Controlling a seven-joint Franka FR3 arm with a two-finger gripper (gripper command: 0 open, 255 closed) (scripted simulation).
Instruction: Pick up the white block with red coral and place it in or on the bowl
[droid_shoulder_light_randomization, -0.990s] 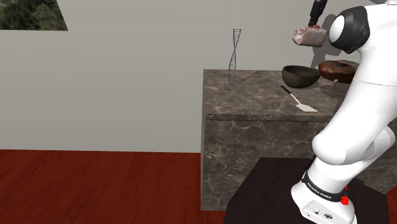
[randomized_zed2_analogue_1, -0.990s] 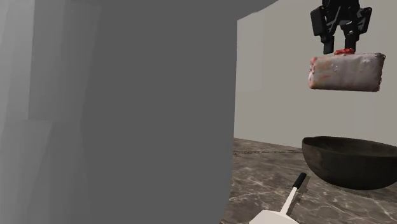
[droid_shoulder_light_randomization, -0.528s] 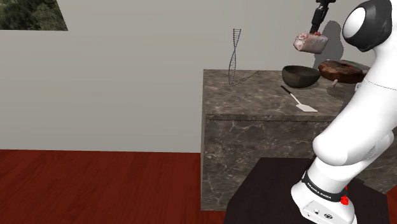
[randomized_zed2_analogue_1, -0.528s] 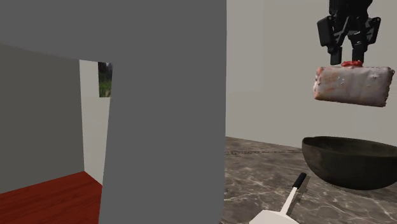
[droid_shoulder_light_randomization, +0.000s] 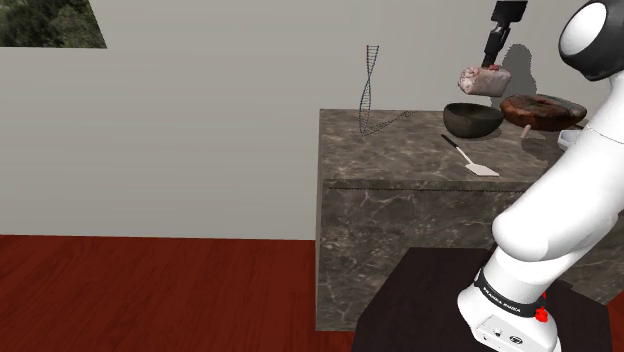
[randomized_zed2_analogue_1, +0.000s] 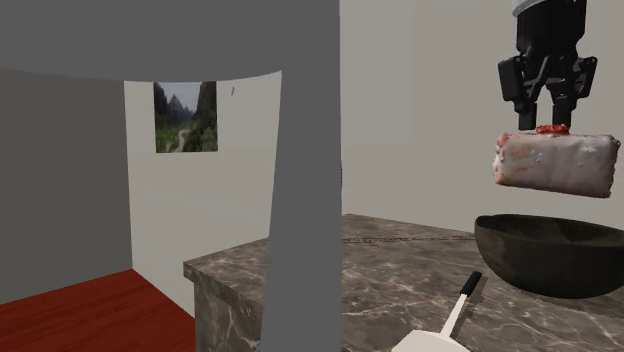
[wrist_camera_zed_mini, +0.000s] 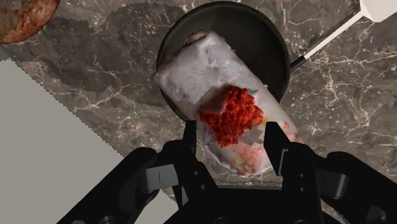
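Since 0.5 s ago the gripper (droid_shoulder_light_randomization: 492, 62) w/ the white block (droid_shoulder_light_randomization: 484, 81) has dropped a bit and is now right over the bowl (droid_shoulder_light_randomization: 472, 120). At the marble counter (droid_shoulder_light_randomization: 400, 150): 1 dark bowl, 1 spatula (droid_shoulder_light_randomization: 472, 160), 1 rusty-brown disc (droid_shoulder_light_randomization: 541, 109), 1 wire helix (droid_shoulder_light_randomization: 371, 90). The 1 white block hangs just under the gripper, its 2 fingers pinching the red-coral end, not touching the bowl.

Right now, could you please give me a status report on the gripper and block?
Gripper shut on white block with red coral. Block hangs above the dark bowl, clear of it. Nothing between them.
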